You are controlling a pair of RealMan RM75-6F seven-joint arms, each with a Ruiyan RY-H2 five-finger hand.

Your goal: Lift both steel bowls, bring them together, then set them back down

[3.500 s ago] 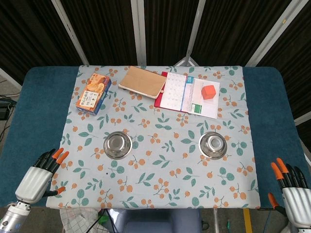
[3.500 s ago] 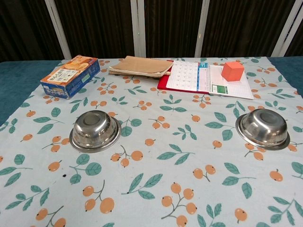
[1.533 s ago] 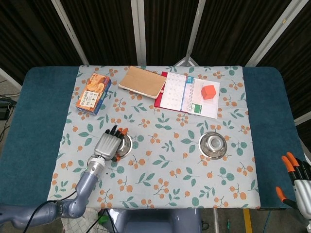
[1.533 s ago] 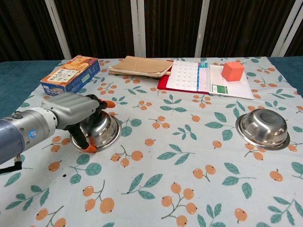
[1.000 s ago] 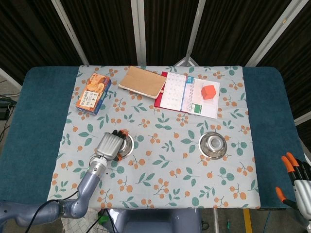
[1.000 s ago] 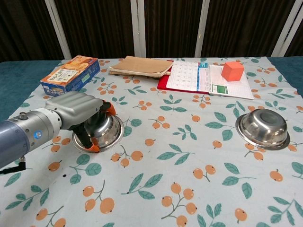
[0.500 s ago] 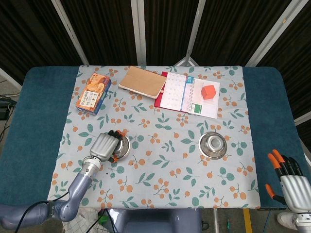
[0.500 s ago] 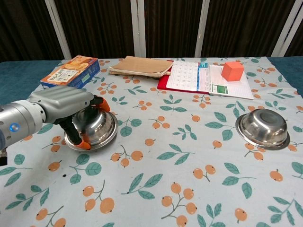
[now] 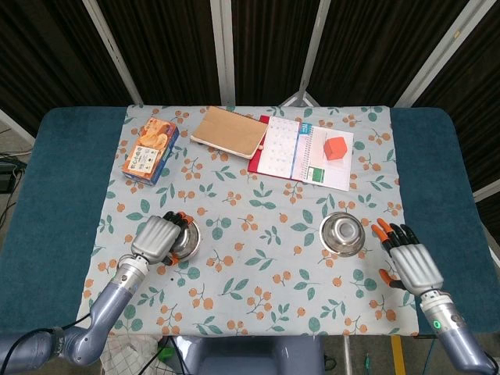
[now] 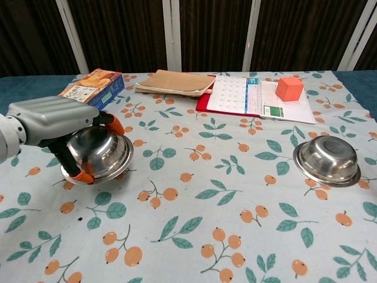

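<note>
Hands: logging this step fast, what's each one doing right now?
Left hand: holds the left bowl, tilted and raised off the cloth.
Right hand: open, holding nothing, beside the right bowl.

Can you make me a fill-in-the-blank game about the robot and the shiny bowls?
1. The left hand holds a steel ____.
2. The other bowl rests on the ____ tablecloth.
3. The right hand holds ____.
4. The orange cube sits on the open ____.

Missing words: bowl; floral; nothing; planner
</note>
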